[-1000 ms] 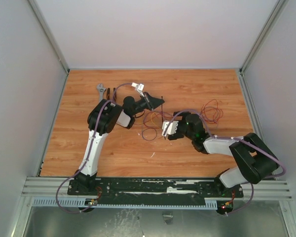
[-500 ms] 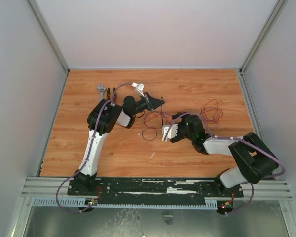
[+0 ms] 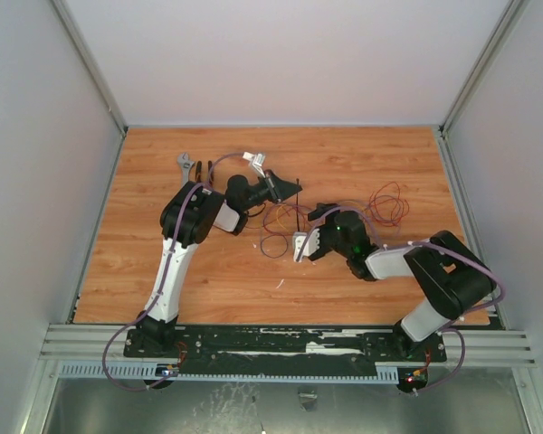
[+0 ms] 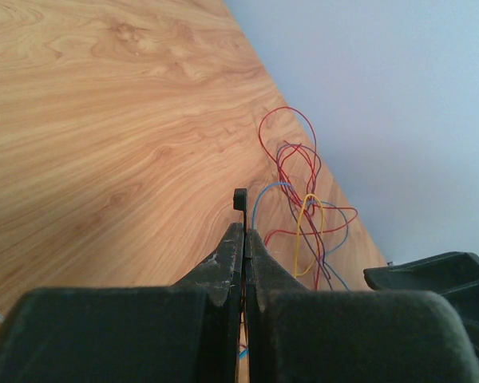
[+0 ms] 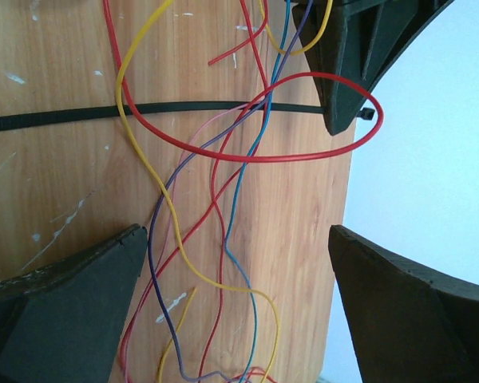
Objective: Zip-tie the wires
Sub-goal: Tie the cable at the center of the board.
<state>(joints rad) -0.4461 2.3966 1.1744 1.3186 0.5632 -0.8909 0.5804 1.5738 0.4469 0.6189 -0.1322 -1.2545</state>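
Red, yellow, blue, purple wires (image 5: 241, 159), black zip tie (image 5: 64, 114), wood-grain table (image 4: 104, 120)

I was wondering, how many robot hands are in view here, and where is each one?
2. The left hand, farther back, is shut on the zip tie; the right hand hovers open just nearer, over the wires.

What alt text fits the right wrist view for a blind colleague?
A black zip tie runs across the upper frame, its head end pinched in the shut left end effector, with red, yellow, blue and purple wires crossing it over the wooden table. The right end effector hangs open, a finger at each lower corner.
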